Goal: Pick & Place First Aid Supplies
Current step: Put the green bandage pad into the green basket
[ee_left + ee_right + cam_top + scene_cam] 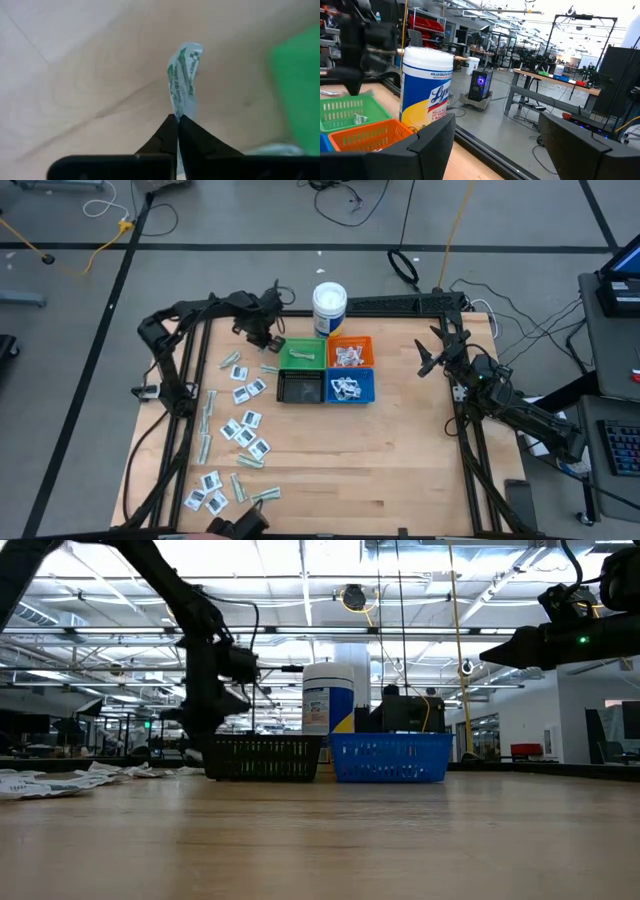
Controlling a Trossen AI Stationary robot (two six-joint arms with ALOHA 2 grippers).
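The left gripper [177, 119], its dark fingers pinched together, grips a slim pale-green strip packet with green print [182, 75] above the wooden table [400, 450], just left of the green square bin [302, 352] at the table's far side. More white sachets and green strips [236, 435] lie scattered on the table's left half. The right gripper [432, 352] hangs with its fingers spread wide and empty, right of the orange bin [351, 351] and blue bin [350, 387]. A white cylindrical tub [329, 308] stands beyond the bins, and a black bin [299, 386] sits nearer.
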